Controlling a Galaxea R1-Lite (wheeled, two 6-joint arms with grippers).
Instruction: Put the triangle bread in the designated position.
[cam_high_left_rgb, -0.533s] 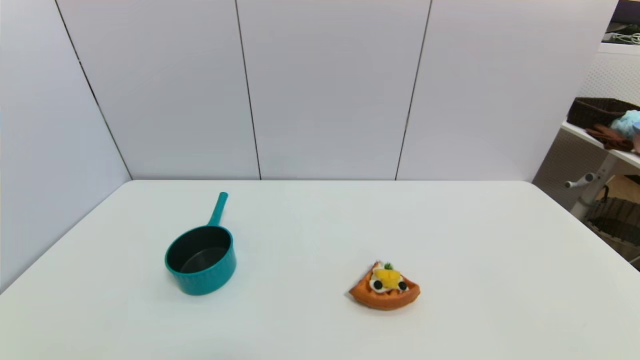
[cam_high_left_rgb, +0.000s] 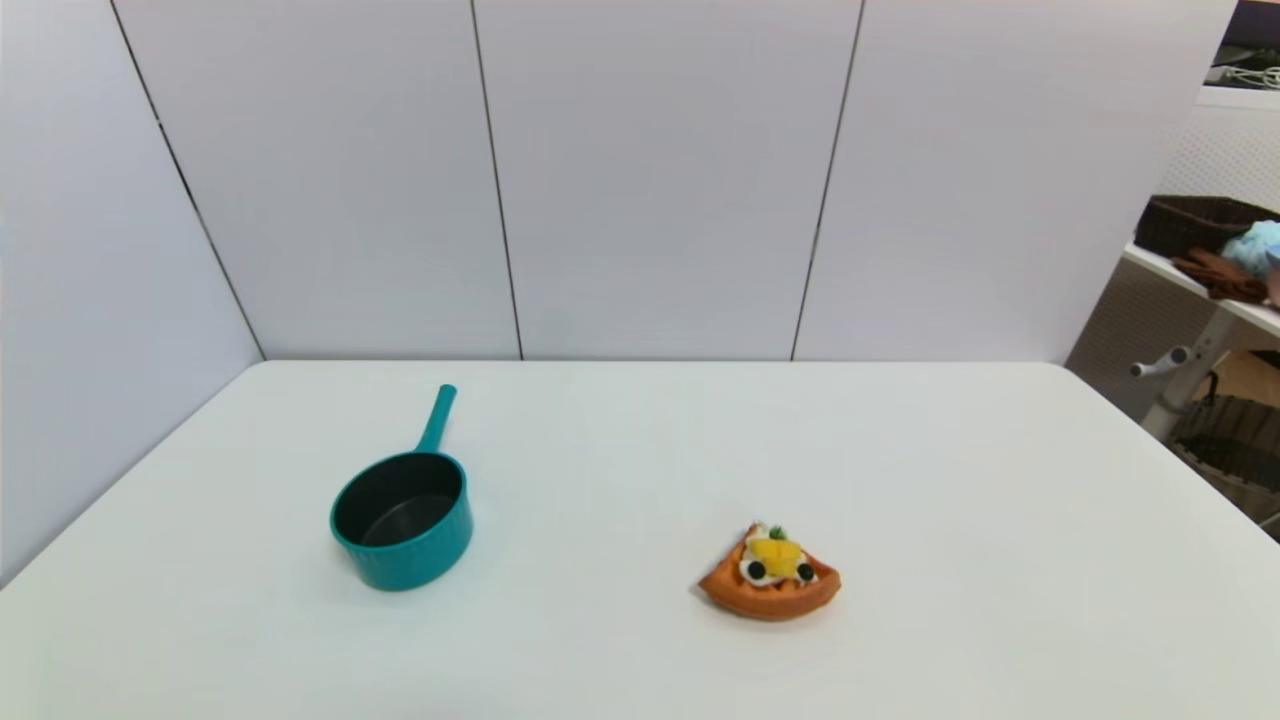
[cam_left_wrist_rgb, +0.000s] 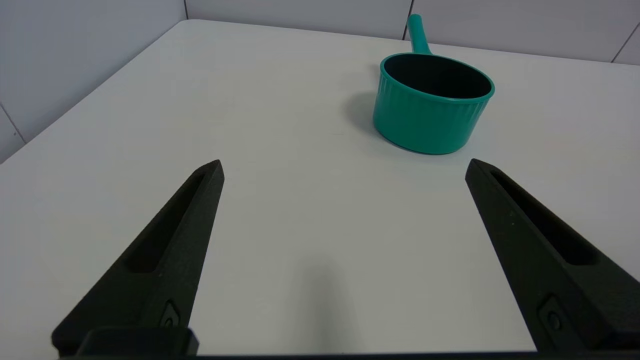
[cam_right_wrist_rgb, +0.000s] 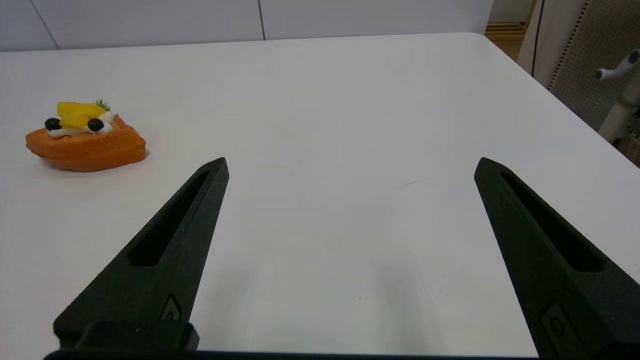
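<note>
While the triangle bread (cam_high_left_rgb: 770, 575) lies untouched on our counter (cam_high_left_rgb: 640, 450), our left pincer (cam_left_wrist_rgb: 344, 167) and right pincer (cam_right_wrist_rgb: 351, 165) gape wide, empty.

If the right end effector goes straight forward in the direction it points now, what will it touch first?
Probably nothing but the bare white table. The right end effector is open over empty tabletop, and the orange-brown wedge-shaped triangle bread with white cream lies well off to one side of its line, though depth is uncertain.
</note>
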